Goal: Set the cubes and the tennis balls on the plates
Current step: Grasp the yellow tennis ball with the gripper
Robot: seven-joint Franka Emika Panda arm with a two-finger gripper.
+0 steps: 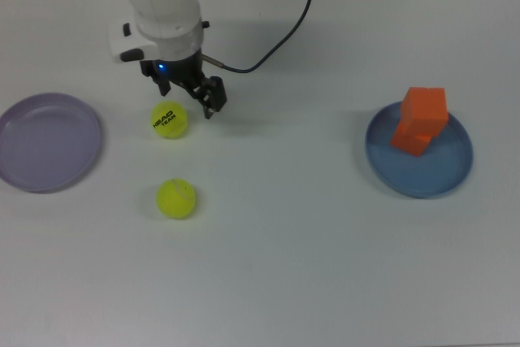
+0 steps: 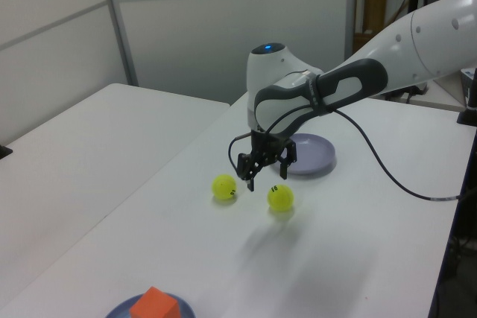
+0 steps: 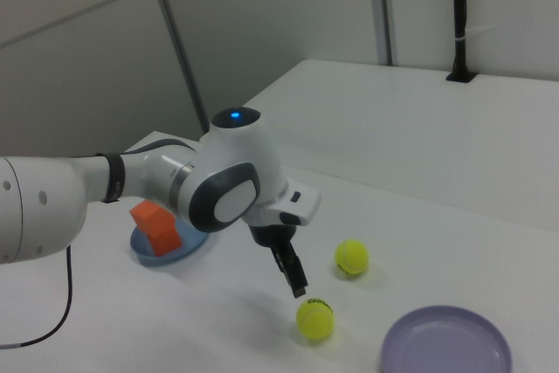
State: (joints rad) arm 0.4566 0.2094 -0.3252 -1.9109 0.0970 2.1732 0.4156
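Cubes (image 1: pixel 422 119) stacked on one plate (image 1: pixel 419 180); balls (image 1: pixel 169 119) between plates

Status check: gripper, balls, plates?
Gripper open, empty, above printed yellow-green tennis ball. Both orange cubes stacked on blue plate. Lilac plate empty. Path unobstructed.

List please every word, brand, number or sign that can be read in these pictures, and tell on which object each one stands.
"HEAD TEAM": black print on the tennis ball next to the gripper, read in the top view.
Small black mark on the tennis ball nearer the left view's right: too small to read.
The other ball: small black mark, too small to read.
Orange cubes, blue plate and lilac plate: no text visible.
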